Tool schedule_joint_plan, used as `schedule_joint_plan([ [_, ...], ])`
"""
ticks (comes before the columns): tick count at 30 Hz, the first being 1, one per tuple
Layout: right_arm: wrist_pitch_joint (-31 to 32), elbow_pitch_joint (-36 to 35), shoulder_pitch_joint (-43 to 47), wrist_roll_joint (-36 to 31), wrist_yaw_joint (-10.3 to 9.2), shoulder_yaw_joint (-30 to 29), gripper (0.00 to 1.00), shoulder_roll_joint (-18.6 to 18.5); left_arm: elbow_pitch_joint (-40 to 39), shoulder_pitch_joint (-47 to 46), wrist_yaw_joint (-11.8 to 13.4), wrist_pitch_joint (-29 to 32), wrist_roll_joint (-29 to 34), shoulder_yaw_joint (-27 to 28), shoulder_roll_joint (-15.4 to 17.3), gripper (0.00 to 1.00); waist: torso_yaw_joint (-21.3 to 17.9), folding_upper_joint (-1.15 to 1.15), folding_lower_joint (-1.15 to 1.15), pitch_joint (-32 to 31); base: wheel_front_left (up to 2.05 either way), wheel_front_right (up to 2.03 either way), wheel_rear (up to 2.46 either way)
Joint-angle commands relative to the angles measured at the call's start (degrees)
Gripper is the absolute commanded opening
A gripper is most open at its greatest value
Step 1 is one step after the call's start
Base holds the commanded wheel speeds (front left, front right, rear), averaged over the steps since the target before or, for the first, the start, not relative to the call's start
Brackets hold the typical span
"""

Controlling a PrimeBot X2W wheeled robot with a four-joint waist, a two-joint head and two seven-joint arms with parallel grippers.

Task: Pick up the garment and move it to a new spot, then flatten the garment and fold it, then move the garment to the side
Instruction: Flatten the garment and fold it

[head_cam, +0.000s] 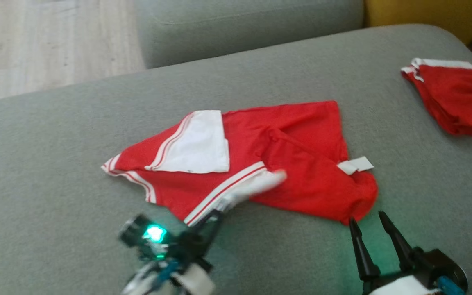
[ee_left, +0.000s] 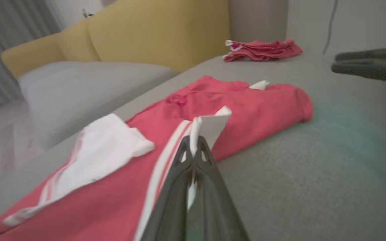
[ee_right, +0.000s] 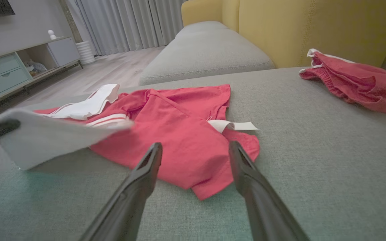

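Your red fabric garment with white striped trim (head_cam: 293, 164) lies spread and rumpled in the middle of the broad grey upholstered sofa seat (head_cam: 55, 164); one white panel (head_cam: 195, 143) is folded over its top, and a small white label (head_cam: 357, 165) sticks out at its right edge. Your left end effector (head_cam: 215, 215) is clamped on the garment's white striped hem, fingers pressed together on the cloth, with that flap held up off the seat; your right end effector (head_cam: 366, 219) has its fingers apart and holds nothing, its tips just beside the garment's near right corner. A second red garment with white edging (head_cam: 457, 98) sits bunched at the far right of the same seat, well apart from the first. Beyond the seat you have a grey seat cushion (ee_right: 206, 47) and a mustard-yellow sofa back (ee_right: 313, 26); past those, pale wood flooring (head_cam: 35, 41), grey curtains (ee_right: 129, 23) and a low cabinet with pale green drawers (ee_right: 2, 73).
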Motion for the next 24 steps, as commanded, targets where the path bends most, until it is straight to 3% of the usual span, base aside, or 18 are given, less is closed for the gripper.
schedule_joint_plan([
  [1,-0.23,-0.99,-0.27,-0.46,0.39,0.76,1.00,-0.72,-5.85,0.72,1.91,-0.29,-0.27,4.59,3.48,0.00,1.57,0.00,0.00,-1.05,0.00,0.00,0.00],
  [5,-0.23,-0.49,0.18,-0.44,0.39,0.40,1.00,-0.44,-14.96,4.37,5.23,-0.29,0.13,10.14,9.23,0.00,2.70,0.00,0.00,-1.90,0.00,0.00,0.00],
  [6,-0.23,-0.49,0.18,-0.44,0.39,0.40,1.00,-0.44,-14.96,4.37,5.23,-0.29,0.13,10.14,9.23,0.00,2.70,0.00,0.00,-1.90,0.00,0.00,0.00],
  [14,-0.23,1.73,0.64,0.72,0.39,0.68,1.00,-0.22,-23.04,9.28,8.34,-0.29,-0.68,19.68,20.01,0.00,5.36,0.00,0.00,-1.17,0.00,0.00,0.00],
  [19,-0.23,2.58,-0.79,2.02,0.39,1.21,1.00,-1.74,-23.25,9.73,9.04,-0.29,-1.42,22.17,22.62,0.00,6.58,0.00,0.00,0.20,0.00,0.00,0.00],
  [24,-0.23,3.18,-2.50,3.97,0.39,1.99,1.00,-4.05,-22.96,8.99,8.96,-0.26,-1.85,22.66,23.20,0.00,7.69,0.00,0.00,1.30,0.00,0.00,0.00],
])
